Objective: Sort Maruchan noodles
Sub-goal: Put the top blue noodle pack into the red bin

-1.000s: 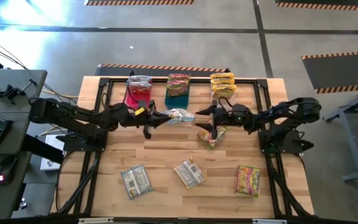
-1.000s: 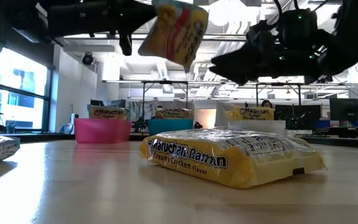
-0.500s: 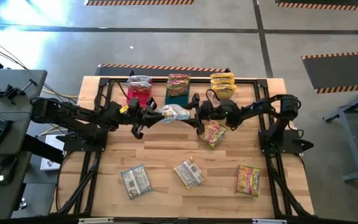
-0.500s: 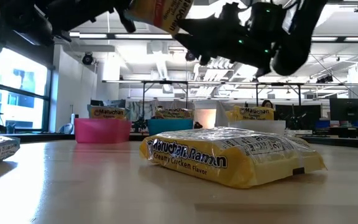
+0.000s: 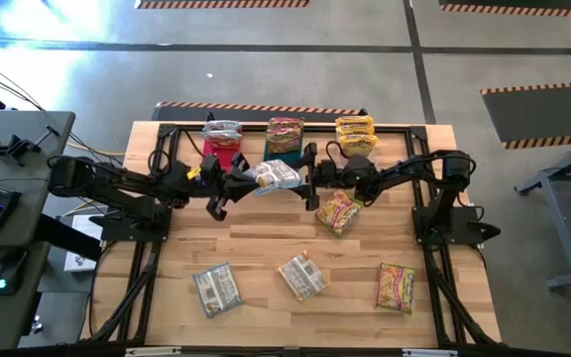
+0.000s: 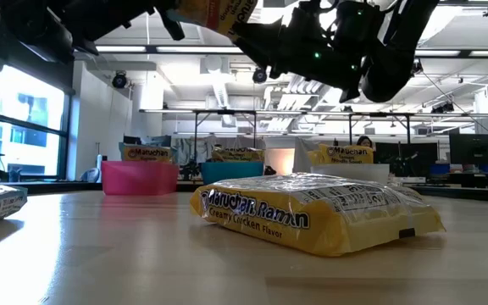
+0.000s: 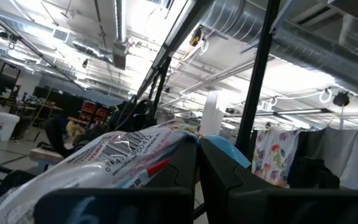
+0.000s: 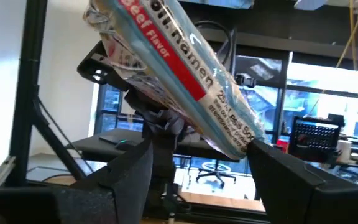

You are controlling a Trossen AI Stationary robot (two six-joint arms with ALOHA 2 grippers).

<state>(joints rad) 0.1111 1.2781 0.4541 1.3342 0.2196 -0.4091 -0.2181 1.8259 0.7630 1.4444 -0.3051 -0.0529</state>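
Currently held: one beef packet [image 5: 274,177], silvery with a red stripe, pinched in the left hand [image 5: 249,181], whose fingers are pressed together on it, raised above the counter [image 5: 266,248] toward the far edge. The right hand [image 5: 311,177] faces it from the other side, fingers spread, one to each side of the packet's free end; contact cannot be told.

Bins, along the far edge:
- Pink bin [image 5: 218,149], nearest the far left corner: holds silvery packets [image 5: 223,130].
- Blue bin [image 5: 284,151], middle: holds orange-red packets [image 5: 285,131].
- Clear bin [image 5: 357,145], nearest the far right corner: holds yellow packets [image 5: 355,129].
The low view shows a Maruchan label standing above each bin's rim.

Loose on the counter:
- Orange-red packet [image 5: 338,211], near the middle, below the right arm.
- Silvery packet [image 5: 215,290], toward the near left corner.
- Yellow packet [image 5: 302,276], near edge, middle; the low view reads creamy chicken flavor on it.
- Orange-red packet [image 5: 397,287], toward the near right corner.

All four lie flat and well apart from one another.
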